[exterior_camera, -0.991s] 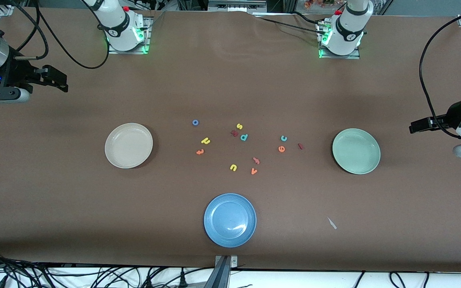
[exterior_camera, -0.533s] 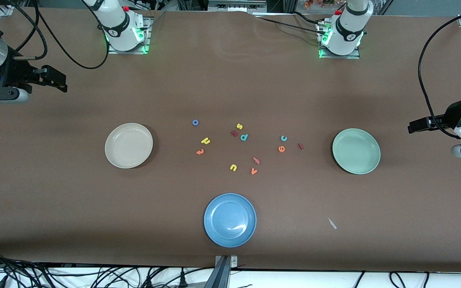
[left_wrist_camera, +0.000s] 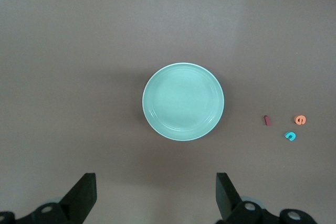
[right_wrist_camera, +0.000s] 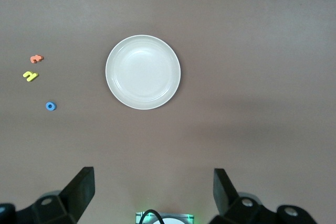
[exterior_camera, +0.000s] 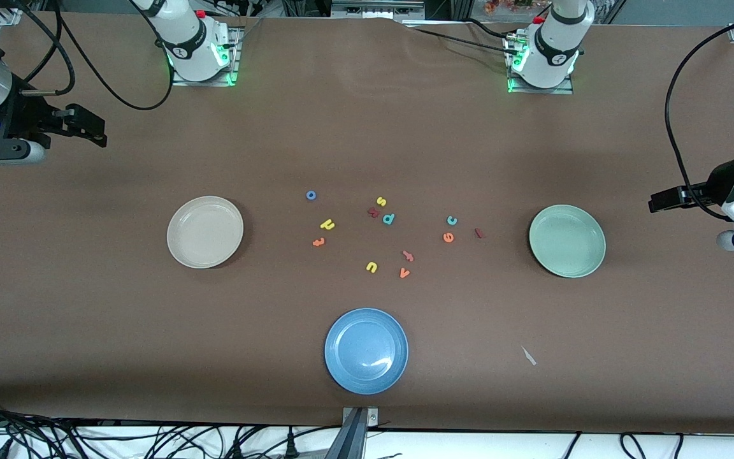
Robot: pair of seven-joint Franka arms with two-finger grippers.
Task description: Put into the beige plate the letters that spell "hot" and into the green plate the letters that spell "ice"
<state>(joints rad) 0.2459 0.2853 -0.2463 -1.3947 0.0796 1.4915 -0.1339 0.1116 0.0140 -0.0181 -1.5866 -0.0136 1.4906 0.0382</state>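
Holding both sets of fingers spread wide and empty, nothing pinched. My left gripper (left_wrist_camera: 155, 195) hangs high over bare table at the left arm's end, clear of everything; out from its fingers (left_wrist_camera: 84, 195) comes the green plate (left_wrist_camera: 183, 101), empty, and past the plate the dark red i (left_wrist_camera: 268, 120), the teal c (left_wrist_camera: 290, 136) and the orange e (left_wrist_camera: 300, 120), bunched near each other on the cloth, none touching the plate. My right gripper (right_wrist_camera: 152, 192) hangs the same way over bare table at the right arm's end, fingers (right_wrist_camera: 81, 190) apart; out from them sits the beige plate (right_wrist_camera: 143, 72), empty, and past it the orange t (right_wrist_camera: 36, 58), the yellow h (right_wrist_camera: 30, 75) and the blue o (right_wrist_camera: 50, 106), loose on the table, well apart from my fingertips. Farthest from both hands, mid-table: distractor letters, a yellow s (exterior_camera: 381, 201), a teal p (exterior_camera: 388, 218), a yellow u (exterior_camera: 371, 267), an orange v (exterior_camera: 404, 273), plus two small reddish ones I can't read, and the blue plate (exterior_camera: 366, 350) nearest the front camera, empty. Progress as I judge it: zero of six letters placed, both target plates bare, neither hand down at a letter yet. All six picks and drops left; the i looks closest to my left hand's plate, the o and t to my right's.
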